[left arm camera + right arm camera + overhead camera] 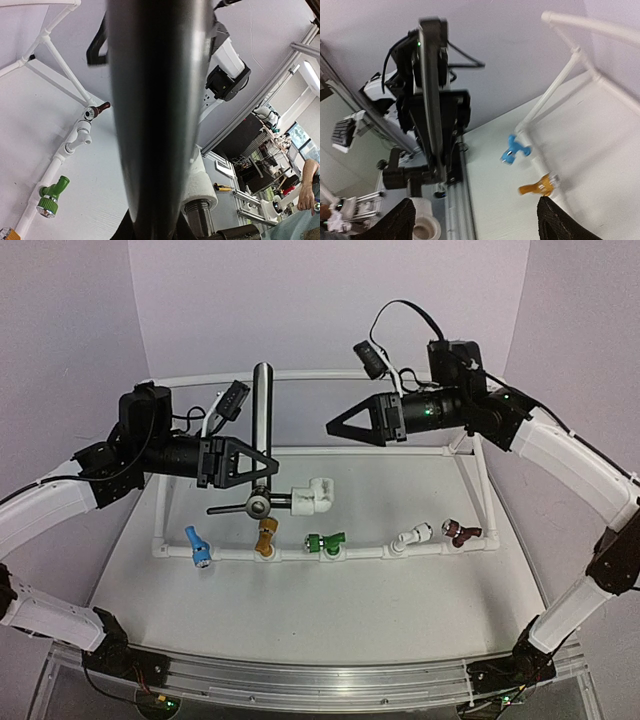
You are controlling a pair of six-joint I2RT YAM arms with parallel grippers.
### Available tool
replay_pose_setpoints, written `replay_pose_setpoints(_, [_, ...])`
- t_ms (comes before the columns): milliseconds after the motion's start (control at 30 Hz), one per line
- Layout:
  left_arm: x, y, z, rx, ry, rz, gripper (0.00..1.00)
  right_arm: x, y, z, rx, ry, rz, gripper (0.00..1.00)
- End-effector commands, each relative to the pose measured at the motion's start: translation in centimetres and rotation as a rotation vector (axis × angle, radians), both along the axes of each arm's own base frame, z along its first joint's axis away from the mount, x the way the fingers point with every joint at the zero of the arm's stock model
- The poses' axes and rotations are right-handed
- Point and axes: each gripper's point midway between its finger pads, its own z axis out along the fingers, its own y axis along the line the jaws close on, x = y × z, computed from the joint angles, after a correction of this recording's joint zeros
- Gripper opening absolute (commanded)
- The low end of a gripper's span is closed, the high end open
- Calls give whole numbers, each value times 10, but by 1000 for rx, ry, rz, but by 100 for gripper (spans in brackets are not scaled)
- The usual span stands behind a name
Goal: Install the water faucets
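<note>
Dark faucet [262,405] in left claw [268,466]

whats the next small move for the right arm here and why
Probably ease the right gripper down and toward the white fitting to take hold of it. The right gripper is wide open, holds nothing and hangs apart from the parts. The left gripper is shut on the dark faucet, and the fitting sticks out free on the right arm's side.
</note>
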Motion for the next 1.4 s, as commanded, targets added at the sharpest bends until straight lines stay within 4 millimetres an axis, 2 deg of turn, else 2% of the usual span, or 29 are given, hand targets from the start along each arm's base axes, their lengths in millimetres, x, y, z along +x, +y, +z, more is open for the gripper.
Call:
replay_pose_setpoints(0, [11,-6,37,-120,75,33,0,12,-30,61,-7,-558,-158,83])
replay_pose_setpoints(100, [16,-10,43,-171,154,29,0,1,-41,62,-57,-826,-118,84])
replay_pose_setpoints(300, [27,-7,59,-260,284,78,0,-29,-42,23,-229,-1298,31,89])
replay_pose_setpoints(467, [26,-7,62,-304,341,49,0,-66,-32,17,-190,-1530,124,90])
replay_pose_setpoints(600, [16,-11,59,-306,363,-46,0,-76,-24,8,-181,-1686,173,90])
replay_pose_setpoints(833, [11,-17,51,-284,398,-117,0,-83,-5,1,-159,-1735,207,82])
replay_pose_setpoints(1033, [6,-10,59,-318,275,-99,0,-85,1,6,-115,-1621,165,52])
replay_pose_setpoints(1200, [-1,-7,71,-328,130,-99,0,-81,5,9,-102,-1470,119,42])
replay_pose_setpoints(1367, [-11,-7,73,-333,73,-165,0,-72,9,17,-108,-1402,61,41])
